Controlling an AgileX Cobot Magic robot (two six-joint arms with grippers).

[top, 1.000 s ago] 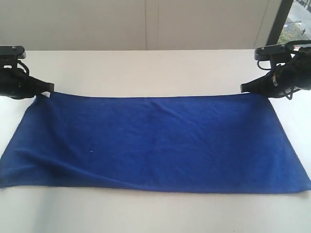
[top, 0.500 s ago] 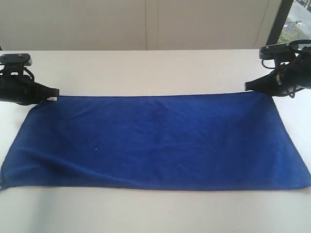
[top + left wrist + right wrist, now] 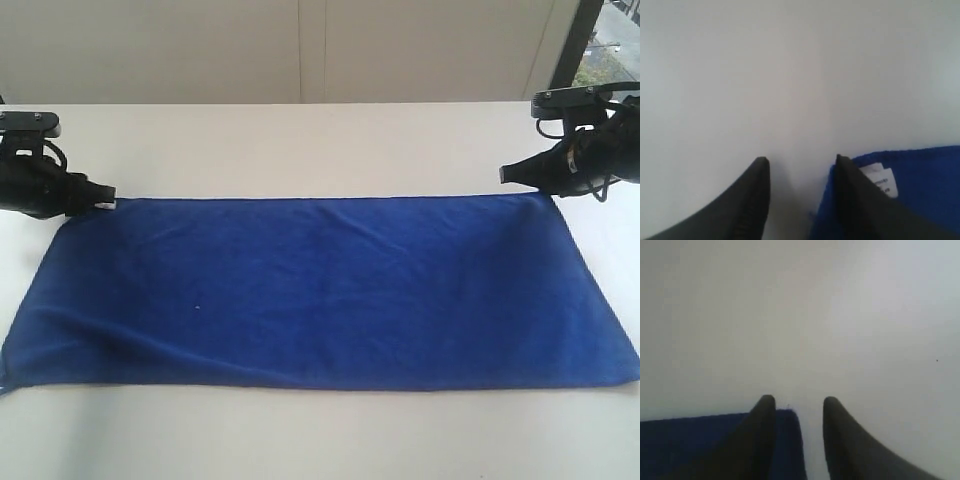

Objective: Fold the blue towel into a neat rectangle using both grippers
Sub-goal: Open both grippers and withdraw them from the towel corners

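Observation:
The blue towel [image 3: 320, 290] lies spread out flat on the white table [image 3: 300, 140], long side across the exterior view. My left gripper [image 3: 98, 194] rests at its far left corner and is open. In the left wrist view the left gripper [image 3: 800, 162] has bare table between its fingers, and the towel corner [image 3: 930, 190] with its white tag [image 3: 881, 180] lies beside and under one finger [image 3: 850, 200]. My right gripper [image 3: 508, 174] is open at the far right corner. In the right wrist view the right gripper [image 3: 797, 402] stands over the towel corner [image 3: 790, 440], not pinching it.
A pale panelled wall [image 3: 300, 50] runs along the back of the table. A window [image 3: 600, 45] shows at the top right. Bare table surface lies behind the towel and in a strip along the near edge [image 3: 320, 440].
Both grippers have gone from shut on the towel's far corners to open. The corners now lie on the table. The left gripper has come down slightly; the right tip has risen a little.

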